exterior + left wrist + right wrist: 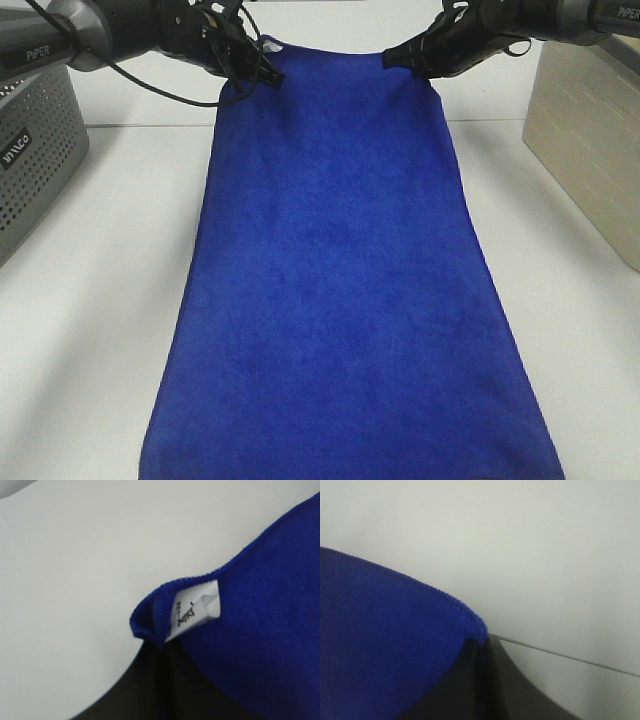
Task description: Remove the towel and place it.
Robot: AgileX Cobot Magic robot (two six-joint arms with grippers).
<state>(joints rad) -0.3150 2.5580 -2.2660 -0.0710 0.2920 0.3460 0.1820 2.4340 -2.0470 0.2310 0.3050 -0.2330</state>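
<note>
The blue towel (340,290) is stretched out long over the white counter (80,330). Its long way runs from the far edge, where the two arms are, toward the camera, and its near end goes out of the picture at the bottom. The towel gets wider toward the near end in the high view.

The left gripper (262,72) has its jaws pinched tight on the towel's far left corner, right by the small white tag (195,609) (the tag has tiny dark writing on it). The right gripper (398,60) has its jaws pinched tight on the far right corner (470,630). So the towel's far edge runs between the two grippers.

A grey basket (35,150) with little holes sits to the left of the towel, apart from it. A pale box (590,130) sits to the right of the towel.
</note>
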